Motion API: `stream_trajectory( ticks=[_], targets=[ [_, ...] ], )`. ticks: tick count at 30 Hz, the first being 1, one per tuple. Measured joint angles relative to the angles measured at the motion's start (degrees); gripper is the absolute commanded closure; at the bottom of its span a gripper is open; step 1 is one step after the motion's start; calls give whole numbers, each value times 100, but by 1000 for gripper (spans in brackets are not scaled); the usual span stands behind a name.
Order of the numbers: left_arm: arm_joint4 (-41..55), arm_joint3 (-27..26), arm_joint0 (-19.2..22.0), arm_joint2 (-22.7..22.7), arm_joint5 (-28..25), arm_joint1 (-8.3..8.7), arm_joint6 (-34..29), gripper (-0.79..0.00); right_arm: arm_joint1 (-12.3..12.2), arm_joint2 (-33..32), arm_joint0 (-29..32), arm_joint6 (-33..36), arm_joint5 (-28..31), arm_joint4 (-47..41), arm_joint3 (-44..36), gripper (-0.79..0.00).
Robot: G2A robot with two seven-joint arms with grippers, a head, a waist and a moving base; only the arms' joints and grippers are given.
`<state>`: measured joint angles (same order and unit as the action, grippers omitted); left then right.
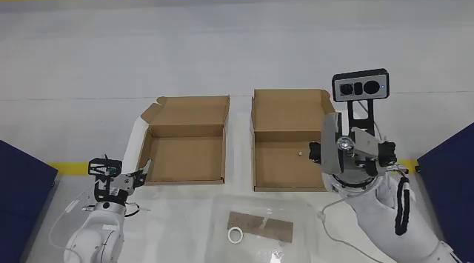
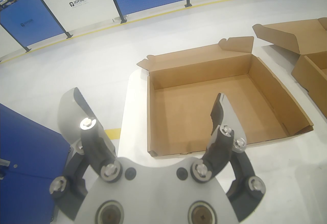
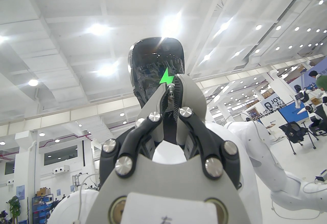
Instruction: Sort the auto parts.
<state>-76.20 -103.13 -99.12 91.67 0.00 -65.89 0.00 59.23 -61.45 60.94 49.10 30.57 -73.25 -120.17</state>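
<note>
My right gripper (image 3: 170, 87) points upward, raised above the table, and is shut on a small silvery metal part (image 3: 170, 91). From above, that gripper (image 1: 345, 144) hangs over the near right corner of the right cardboard box (image 1: 275, 183). A tiny pale part (image 1: 298, 154) lies on that box's floor. My left gripper (image 2: 148, 96) is open with nothing between its fingers, just short of the near left corner of the left cardboard box (image 2: 199, 69). In the top view the left gripper (image 1: 143, 172) sits beside that box (image 1: 185, 115), whose floor is bare.
A clear plastic sheet (image 1: 311, 215) lies at the table's front, with a brown cardboard strip (image 1: 259, 224) and a white ring (image 1: 235, 235) on it. Both boxes have their lids folded back. Blue panels (image 1: 22, 181) stand at either side of the table.
</note>
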Motion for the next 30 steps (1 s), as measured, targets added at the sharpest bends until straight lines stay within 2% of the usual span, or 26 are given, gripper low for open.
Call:
stream_trajectory(
  ticks=[4, 10, 22, 30],
  targets=[
    [0, 0, 0, 0, 0, 0, 0, -785, 1, -58, 36, -87, -97, 122, -42, 0],
    [0, 0, 0, 0, 0, 0, 0, -785, -32, -482, 314, 25, -512, 676, -43, 0],
    [0, 0, 0, 0, 0, 0, 0, -785, -217, -1847, 1356, 815, -1222, 2023, 33, 0],
    [0, 0, 0, 0, 0, 0, 0, -785, -222, -1888, 1386, 846, -1228, 2069, 43, 0]
  ],
)
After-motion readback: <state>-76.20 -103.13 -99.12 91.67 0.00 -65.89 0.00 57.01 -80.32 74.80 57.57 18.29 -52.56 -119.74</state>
